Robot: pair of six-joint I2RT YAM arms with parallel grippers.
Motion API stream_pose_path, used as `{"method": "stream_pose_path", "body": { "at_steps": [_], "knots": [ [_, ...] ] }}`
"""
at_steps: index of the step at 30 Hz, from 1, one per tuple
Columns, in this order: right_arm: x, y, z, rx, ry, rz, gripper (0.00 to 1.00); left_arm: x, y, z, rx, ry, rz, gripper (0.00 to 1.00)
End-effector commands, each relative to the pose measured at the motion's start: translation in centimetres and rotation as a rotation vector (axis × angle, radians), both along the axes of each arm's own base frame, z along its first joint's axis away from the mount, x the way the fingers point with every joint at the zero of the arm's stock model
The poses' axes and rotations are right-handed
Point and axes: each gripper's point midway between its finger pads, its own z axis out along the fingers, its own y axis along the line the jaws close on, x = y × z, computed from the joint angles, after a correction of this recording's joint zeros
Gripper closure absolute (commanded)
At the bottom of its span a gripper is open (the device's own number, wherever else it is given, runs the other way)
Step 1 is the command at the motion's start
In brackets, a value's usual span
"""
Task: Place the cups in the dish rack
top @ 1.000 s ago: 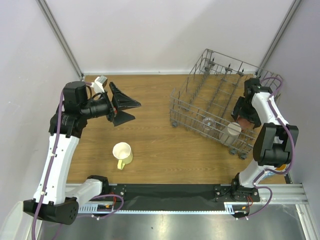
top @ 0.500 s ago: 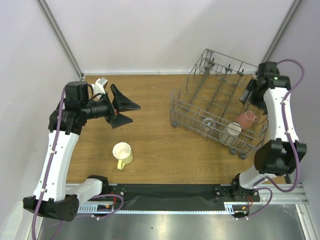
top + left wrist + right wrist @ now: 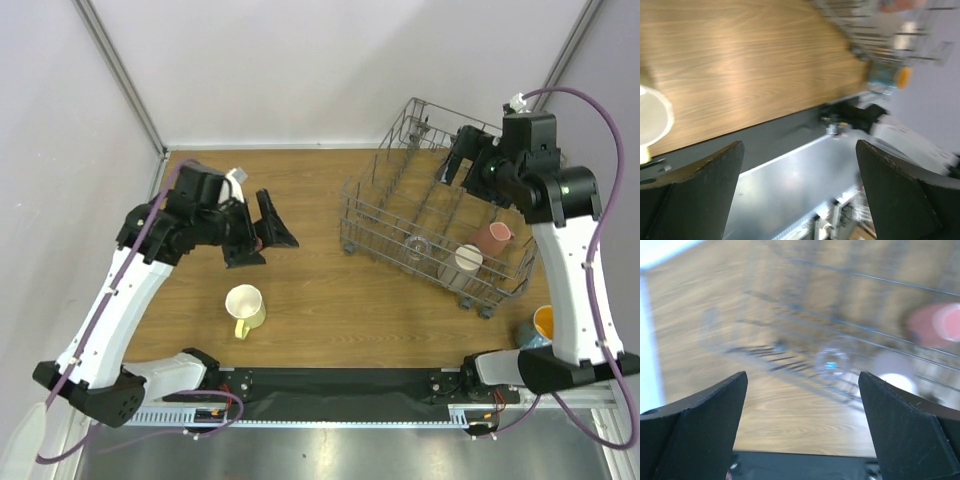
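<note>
The pale yellow mug (image 3: 244, 305) stands on the table near the front left; its rim shows at the left edge of the left wrist view (image 3: 652, 120). My left gripper (image 3: 266, 240) is open and empty, above the table just behind that mug. The dish rack (image 3: 400, 190) stands at the right. It holds the clear glass (image 3: 418, 245), the beige cup (image 3: 467, 258) and the salmon-pink mug (image 3: 491, 237); all three show blurred in the right wrist view, the glass (image 3: 832, 360), the cup (image 3: 892, 375), the mug (image 3: 935, 322). My right gripper (image 3: 460, 160) is open and empty above the rack's far part.
A blue tumbler (image 3: 527, 334) with orange inside stands off the rack's front right corner, beside the right arm's base; it shows blurred in the left wrist view (image 3: 885, 77). White walls close the back and sides. A black strip runs along the near table edge (image 3: 330, 382).
My right gripper left the pink mug in the rack, rose and swung left over the rack. My left gripper moved right and nearer, towards the yellow mug.
</note>
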Motion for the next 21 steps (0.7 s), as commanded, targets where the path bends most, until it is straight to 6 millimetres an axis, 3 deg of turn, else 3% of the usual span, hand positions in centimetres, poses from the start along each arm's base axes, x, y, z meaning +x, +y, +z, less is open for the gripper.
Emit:
{"method": "stream_pose_path", "body": {
  "at_steps": [1,3,5,9,13,17,19,21],
  "knots": [
    [-1.4,4.6,2.1,0.142,-0.091,0.155,0.00,-0.1,2.2,-1.7,0.201,-0.025,0.093,0.00],
    [-2.5,6.6,2.5,0.176,-0.131,0.225,0.00,-0.9,1.7,-3.3,0.251,0.002,0.071,0.01],
    [-3.0,8.2,0.9,0.206,-0.109,0.269,0.00,-1.6,1.5,-4.7,0.315,0.000,0.054,0.01],
    [-6.0,10.4,0.0,0.230,-0.086,0.331,0.00,-1.7,3.0,-7.9,0.436,0.029,0.184,0.00],
    [-8.1,10.2,-0.5,0.200,-0.024,0.356,0.00,-2.6,3.5,-11.5,0.475,0.107,0.227,0.00],
    [-9.6,8.3,-1.6,0.150,0.012,0.324,0.00,-2.5,4.3,-13.5,0.573,0.119,0.222,0.00],
    [-10.2,8.2,-2.4,0.208,0.045,0.311,0.00,-2.1,4.7,-14.4,0.610,0.110,0.221,0.00],
    [-11.4,8.4,-1.2,0.275,-0.013,0.356,0.00,-1.6,4.8,-15.4,0.653,0.117,0.227,0.00]
  ]
}}
